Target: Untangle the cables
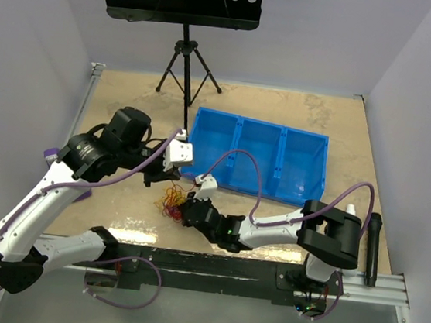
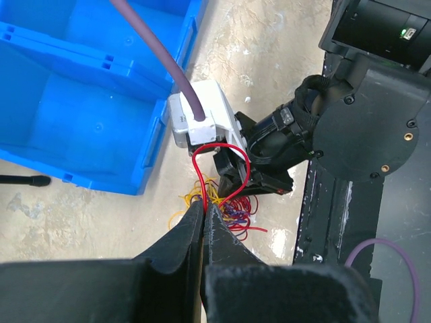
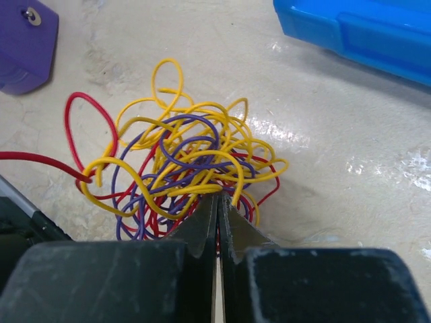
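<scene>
Tangled cables (image 3: 192, 176) — left gripper (image 2: 204, 210) tight on one; right gripper (image 3: 217, 200) likewise.

left arm (image 1: 49, 189) rises from its base and bends in toward centre, left pincer (image 2: 204, 207) jaws pressed together, nipping a red strand of the cables (image 3: 182, 161). right arm (image 1: 270, 230) lies low, elbow folded, forearm stretched leftward, right pincer (image 3: 217, 199) jaws closed tight.

cables (image 3: 182, 168): smooth glossy plastic coating | bin (image 1: 302, 167): smooth blue plastic, slight sheen | counter (image 1: 322, 115): mottled, stone-like, shiny patches | right pincer (image 3: 217, 202): matt black plastic
</scene>
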Controlling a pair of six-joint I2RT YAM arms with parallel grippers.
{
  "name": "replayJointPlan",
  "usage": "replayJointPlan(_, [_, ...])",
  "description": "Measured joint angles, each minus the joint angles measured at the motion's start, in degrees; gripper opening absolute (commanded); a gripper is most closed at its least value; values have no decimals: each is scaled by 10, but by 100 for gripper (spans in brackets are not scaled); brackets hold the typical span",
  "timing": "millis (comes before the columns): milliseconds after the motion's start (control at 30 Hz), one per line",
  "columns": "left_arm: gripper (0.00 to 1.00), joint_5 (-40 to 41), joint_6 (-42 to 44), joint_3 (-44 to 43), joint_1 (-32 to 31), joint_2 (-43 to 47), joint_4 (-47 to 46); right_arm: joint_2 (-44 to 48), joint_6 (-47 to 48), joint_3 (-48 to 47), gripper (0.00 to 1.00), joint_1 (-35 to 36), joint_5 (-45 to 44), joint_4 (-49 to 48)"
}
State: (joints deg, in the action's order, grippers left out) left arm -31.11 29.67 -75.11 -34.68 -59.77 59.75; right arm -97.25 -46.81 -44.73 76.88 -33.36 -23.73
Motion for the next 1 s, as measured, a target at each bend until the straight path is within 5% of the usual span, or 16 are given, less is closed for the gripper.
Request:
replayJointPlan(133, [0, -2, 4, 0, 0, 3, 10, 0, -12, 7, 33, 3, -15, 5])
replayJointPlan(233, [0, -2, 11, 0, 0, 3, 18, 0, -23, 13, 40, 9, -33, 24])
replayJointPlan(533, [0, -2, 16, 0, 0, 6, 25, -7, -31, 22, 43, 18, -68, 51])
replayJointPlan(1000, [0, -4, 41, 19, 0, 10, 29, -75, 82, 10, 34, 20, -70, -87])
